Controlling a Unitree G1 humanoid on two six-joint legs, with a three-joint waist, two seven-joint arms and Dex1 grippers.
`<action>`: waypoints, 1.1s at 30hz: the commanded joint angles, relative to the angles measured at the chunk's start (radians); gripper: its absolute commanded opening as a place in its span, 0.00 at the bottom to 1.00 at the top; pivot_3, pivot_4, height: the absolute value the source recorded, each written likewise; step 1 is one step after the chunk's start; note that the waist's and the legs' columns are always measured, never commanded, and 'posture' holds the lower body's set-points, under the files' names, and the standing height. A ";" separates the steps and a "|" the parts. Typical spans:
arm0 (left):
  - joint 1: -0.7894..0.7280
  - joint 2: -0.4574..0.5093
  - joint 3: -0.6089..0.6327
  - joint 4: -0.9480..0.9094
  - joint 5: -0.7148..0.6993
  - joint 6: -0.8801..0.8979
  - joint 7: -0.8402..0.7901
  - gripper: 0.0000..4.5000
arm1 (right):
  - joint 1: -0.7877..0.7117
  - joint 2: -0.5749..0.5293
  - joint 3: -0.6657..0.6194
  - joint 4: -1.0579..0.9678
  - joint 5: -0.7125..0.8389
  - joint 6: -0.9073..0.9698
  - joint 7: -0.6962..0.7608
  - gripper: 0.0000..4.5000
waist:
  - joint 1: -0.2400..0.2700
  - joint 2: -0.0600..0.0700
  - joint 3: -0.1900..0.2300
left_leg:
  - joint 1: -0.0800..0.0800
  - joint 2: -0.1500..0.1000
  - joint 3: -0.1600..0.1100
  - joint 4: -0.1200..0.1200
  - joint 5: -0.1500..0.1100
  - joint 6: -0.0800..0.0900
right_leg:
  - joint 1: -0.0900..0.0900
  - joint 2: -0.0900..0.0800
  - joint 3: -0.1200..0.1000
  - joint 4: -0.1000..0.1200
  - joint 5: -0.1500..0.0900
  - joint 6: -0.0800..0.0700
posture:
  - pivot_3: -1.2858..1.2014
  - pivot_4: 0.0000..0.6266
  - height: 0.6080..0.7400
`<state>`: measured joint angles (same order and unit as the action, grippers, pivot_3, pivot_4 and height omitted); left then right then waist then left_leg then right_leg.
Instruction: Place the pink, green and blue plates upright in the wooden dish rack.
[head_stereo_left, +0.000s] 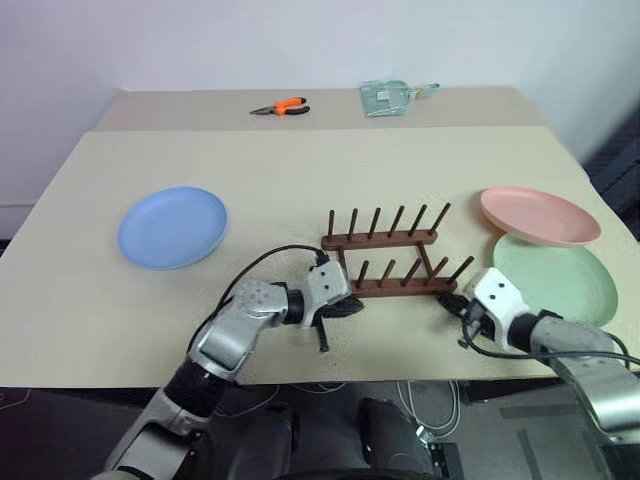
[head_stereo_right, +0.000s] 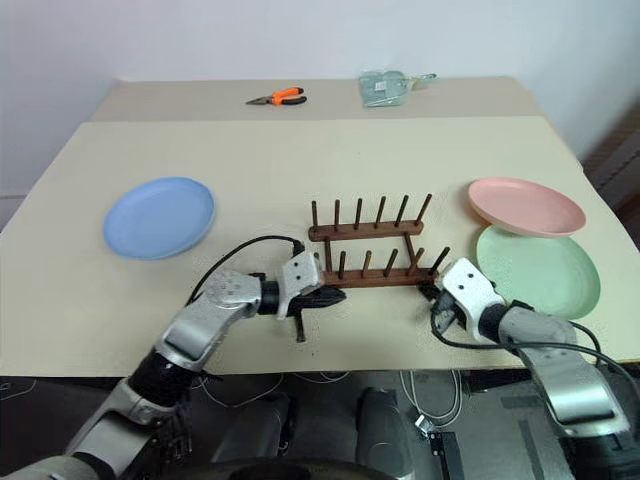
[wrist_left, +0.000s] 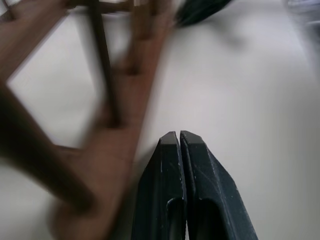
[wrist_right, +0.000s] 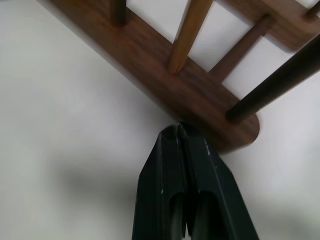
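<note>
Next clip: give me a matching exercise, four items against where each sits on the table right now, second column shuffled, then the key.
Items
1. blue plate
2. pink plate
3. wooden dish rack
4. orange pliers

Places
A. table's far edge
B. lying flat, alone, on the robot's left
C. centre, both shut grippers at its near rail's ends
D. on the robot's right, just beyond the green plate

Pairs: 1-B, 2-D, 3-C, 4-A

Even, bright overhead light, soft shadows under arms on table (head_stereo_left: 120, 330). Head views sharp. Left wrist view: rack (wrist_left: 75, 150) motion-blurred. Right wrist view somewhat motion-blurred, no glare.
</note>
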<state>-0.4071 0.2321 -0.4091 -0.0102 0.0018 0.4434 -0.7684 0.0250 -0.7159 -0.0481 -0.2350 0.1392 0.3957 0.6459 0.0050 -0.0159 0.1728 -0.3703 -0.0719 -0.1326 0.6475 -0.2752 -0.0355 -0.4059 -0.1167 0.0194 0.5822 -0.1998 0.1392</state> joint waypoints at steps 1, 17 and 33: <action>-0.030 -0.008 0.053 0.090 0.053 -0.005 0.132 0.01 | -0.089 0.057 0.038 0.103 -0.071 -0.011 -0.087 0.00 | -0.002 0.000 -0.001 | 0.001 0.000 0.000 0.000 0.000 0.000 | 0.001 0.000 0.000 0.000 0.000 0.000 | 0.52 0.24 1.00; 0.008 0.033 0.120 -0.017 -0.104 -0.078 0.051 0.00 | -0.142 -0.178 -0.122 0.065 -0.152 -0.117 -0.031 0.70 | 0.003 0.005 -0.001 | -0.002 -0.001 0.001 -0.001 0.000 0.000 | -0.002 -0.001 0.001 0.000 0.002 0.003 | 0.52 0.24 1.00; 0.007 0.048 0.125 -0.194 -0.252 -0.007 -0.056 0.00 | -0.337 -0.331 0.035 0.648 -0.438 -0.481 -0.133 0.43 | 0.001 0.006 0.000 | -0.002 -0.001 0.003 -0.001 0.000 0.000 | -0.002 -0.001 0.002 -0.002 0.002 -0.004 | 0.52 0.24 1.00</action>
<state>-0.3947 0.2760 -0.2983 -0.1663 -0.2305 0.4346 -0.8250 -0.2844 -1.0409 -0.0033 0.4023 -0.2861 -0.0527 0.5341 0.0059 -0.0097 0.1731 -0.3723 -0.0730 -0.1294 0.6467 -0.2750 -0.0356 -0.4079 -0.1181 0.0211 0.5805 -0.1974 0.1353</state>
